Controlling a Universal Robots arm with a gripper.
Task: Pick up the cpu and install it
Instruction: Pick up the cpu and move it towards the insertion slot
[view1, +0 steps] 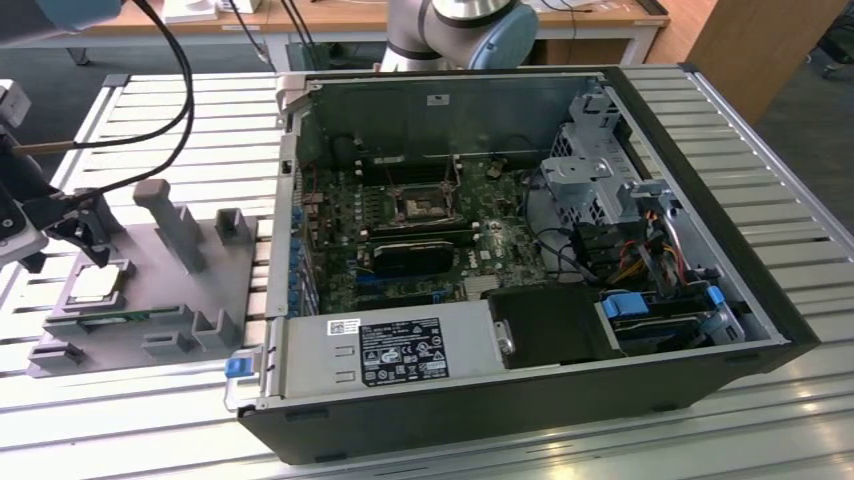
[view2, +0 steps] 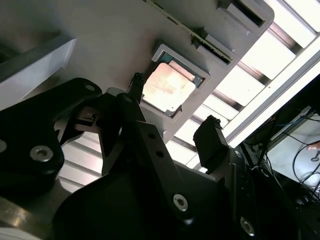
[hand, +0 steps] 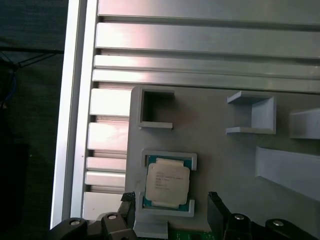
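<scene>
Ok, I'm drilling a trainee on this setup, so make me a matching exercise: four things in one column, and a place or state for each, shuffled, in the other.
Column one
1. cpu
2. gripper
3. socket
4. holder block

Column two
A. on the slatted table, beside the computer case
B. inside the computer case
C. lying in a recess of the holder block
D. open, a finger on each side of the cpu

Pairs: 1-C, 2-D, 3-B, 4-A
</scene>
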